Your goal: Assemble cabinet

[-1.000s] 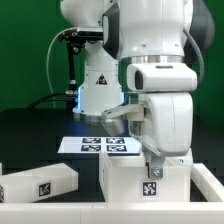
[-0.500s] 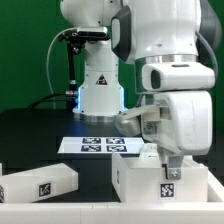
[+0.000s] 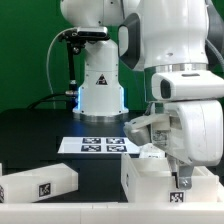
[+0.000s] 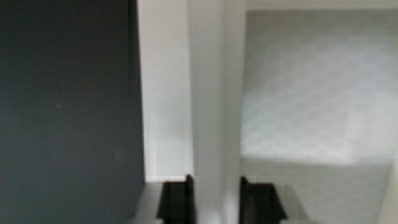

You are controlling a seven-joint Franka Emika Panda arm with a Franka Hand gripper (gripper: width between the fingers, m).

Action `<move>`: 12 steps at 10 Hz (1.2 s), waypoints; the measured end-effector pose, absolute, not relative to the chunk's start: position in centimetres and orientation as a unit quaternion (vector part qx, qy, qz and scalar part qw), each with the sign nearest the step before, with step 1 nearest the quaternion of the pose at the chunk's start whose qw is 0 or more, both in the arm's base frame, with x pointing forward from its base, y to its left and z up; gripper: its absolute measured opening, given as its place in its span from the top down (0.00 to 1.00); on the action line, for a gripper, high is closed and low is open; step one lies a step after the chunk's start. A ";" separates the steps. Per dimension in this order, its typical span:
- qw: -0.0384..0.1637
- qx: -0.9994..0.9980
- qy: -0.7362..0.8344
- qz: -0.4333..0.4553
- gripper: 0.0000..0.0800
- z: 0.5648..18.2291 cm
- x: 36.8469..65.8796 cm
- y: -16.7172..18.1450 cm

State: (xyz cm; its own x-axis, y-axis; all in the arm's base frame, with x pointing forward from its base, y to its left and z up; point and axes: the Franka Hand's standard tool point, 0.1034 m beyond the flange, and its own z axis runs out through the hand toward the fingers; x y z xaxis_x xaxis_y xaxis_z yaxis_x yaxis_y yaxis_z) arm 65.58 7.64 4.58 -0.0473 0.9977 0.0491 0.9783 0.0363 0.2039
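Observation:
A large white boxy cabinet piece [image 3: 160,185] with a square tag on its front sits at the front of the exterior view's right. My gripper [image 3: 180,170] stands over its top edge, shut on one of its upright walls. In the wrist view the two dark fingers [image 4: 178,200] clamp a white wall [image 4: 214,90] of this piece, and my gripper [image 4: 217,200] sits astride it, with the pale inside of the piece on one side and the dark table on the other. A second long white cabinet piece [image 3: 40,182] with a tag lies at the exterior view's front left.
The marker board [image 3: 95,145] lies flat on the black table behind the cabinet pieces. The robot's white base [image 3: 100,90] stands behind it, with a black stand and cables at the exterior view's left.
My gripper and the large cabinet piece it holds have moved together toward the exterior view's right. The long piece at the left has not moved.

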 end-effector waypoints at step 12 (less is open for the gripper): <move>0.043 0.712 0.696 0.084 0.38 4.9 65.9 8.0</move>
